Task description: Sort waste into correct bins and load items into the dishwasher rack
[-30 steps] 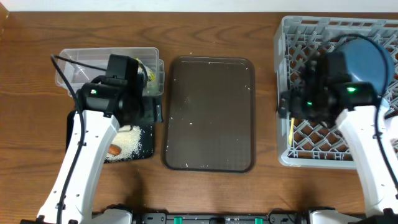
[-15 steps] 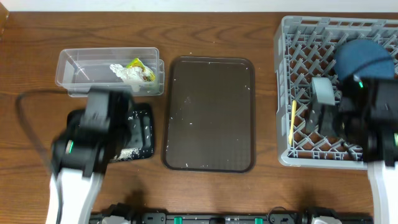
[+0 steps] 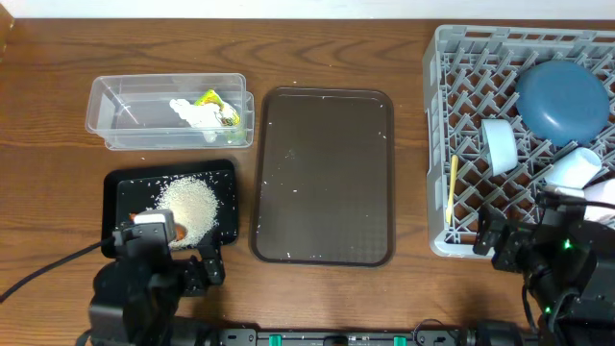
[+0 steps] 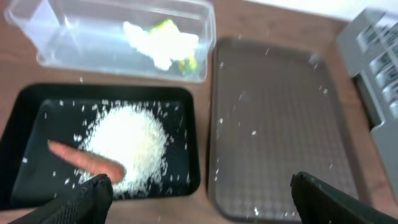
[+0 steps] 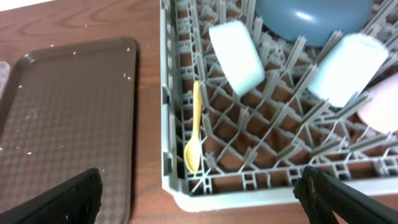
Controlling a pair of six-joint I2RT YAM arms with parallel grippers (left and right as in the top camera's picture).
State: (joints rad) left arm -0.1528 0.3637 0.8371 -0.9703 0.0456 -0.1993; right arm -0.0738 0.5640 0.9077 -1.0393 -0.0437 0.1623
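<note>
The clear tub [image 3: 115,125] holds the yellow-green wrapper [image 3: 216,104] and the white tissue [image 3: 187,112]. The black tray [image 3: 120,187] holds the rice pile [image 3: 197,202] and the orange carrot stick [image 3: 177,232]. The grey rack [image 3: 452,115] holds the blue plate [image 3: 562,96], white bowl [image 3: 500,144], light blue cup [image 3: 574,165], pinkish cup [image 3: 601,190] and yellow spoon [image 3: 453,187]. My left gripper [image 4: 199,193] is open and empty, just near of the black tray [image 4: 25,106]. My right gripper [image 5: 202,186] is open and empty over the rack's near left corner [image 5: 249,186].
The large dark brown serving tray [image 3: 322,178] lies in the middle between bins and rack, with a few stray rice grains on it. Both arms are raised at the table's near edge.
Both arms have pulled back toward the near edge, the left from over the bins and the right from over the rack. The black tray and the rack's contents now show.
</note>
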